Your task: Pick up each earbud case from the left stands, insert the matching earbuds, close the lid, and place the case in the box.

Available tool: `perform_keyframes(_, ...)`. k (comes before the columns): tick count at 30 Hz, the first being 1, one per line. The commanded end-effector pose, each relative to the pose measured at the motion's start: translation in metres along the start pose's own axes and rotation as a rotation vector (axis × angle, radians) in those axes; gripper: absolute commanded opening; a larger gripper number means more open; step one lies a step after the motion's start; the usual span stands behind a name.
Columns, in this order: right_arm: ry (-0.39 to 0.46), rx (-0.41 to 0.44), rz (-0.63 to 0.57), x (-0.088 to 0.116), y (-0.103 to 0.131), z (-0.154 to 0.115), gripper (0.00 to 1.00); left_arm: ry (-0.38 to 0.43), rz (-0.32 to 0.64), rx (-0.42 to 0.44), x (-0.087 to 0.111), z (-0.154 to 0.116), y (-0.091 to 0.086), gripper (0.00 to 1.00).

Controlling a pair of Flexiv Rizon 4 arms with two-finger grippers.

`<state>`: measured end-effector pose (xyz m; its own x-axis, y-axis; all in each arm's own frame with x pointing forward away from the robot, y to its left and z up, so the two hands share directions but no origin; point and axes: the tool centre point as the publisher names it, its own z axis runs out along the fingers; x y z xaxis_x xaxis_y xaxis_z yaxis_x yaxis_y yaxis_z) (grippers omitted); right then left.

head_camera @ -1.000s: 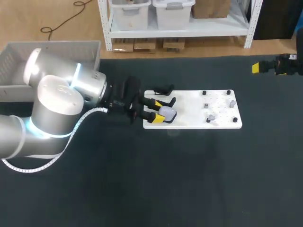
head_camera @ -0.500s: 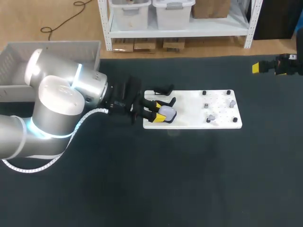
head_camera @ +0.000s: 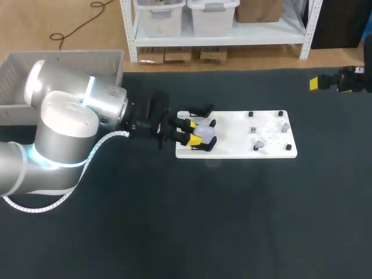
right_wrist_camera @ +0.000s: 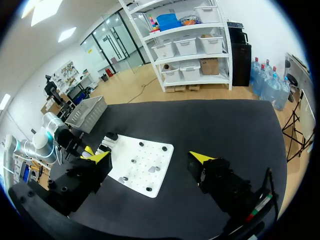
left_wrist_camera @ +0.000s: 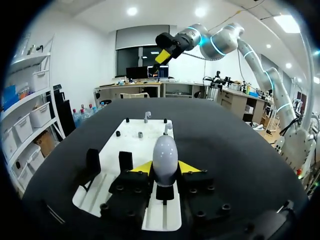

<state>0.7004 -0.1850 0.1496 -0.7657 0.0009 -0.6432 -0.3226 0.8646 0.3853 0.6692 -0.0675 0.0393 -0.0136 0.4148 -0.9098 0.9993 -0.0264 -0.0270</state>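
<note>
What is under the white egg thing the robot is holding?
A black stand sits below the earbud case, on the white board. The left gripper covers the case's lower sides, so whether it touches the stand is hidden.

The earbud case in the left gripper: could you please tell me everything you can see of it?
The case is a smooth, glossy, pale grey-white egg shape, plastic by the look, and no open lid shows. The left gripper is shut on it, one yellow finger on each side, its long axis along the fingers. It is over the left end of the white board, above a black stand; whether it touches the stand I cannot tell.
</note>
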Motion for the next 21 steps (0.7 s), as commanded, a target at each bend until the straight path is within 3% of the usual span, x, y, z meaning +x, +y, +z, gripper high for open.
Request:
perform_keyframes(1,0.001,-0.001,-0.001,0.0,0.0,0.0,1.0,-0.057,0.012,-0.029,-0.015,-0.021,-0.011,0.0)
perform_keyframes(13,0.001,-0.001,-0.001,0.0,0.0,0.0,1.0,-0.235,0.044,-0.075,-0.073,-0.061,-0.024,0.0)
perform_keyframes(21,0.001,-0.001,-0.001,0.0,0.0,0.0,1.0,-0.262,0.061,-0.085,-0.086,-0.069,-0.032,0.0)
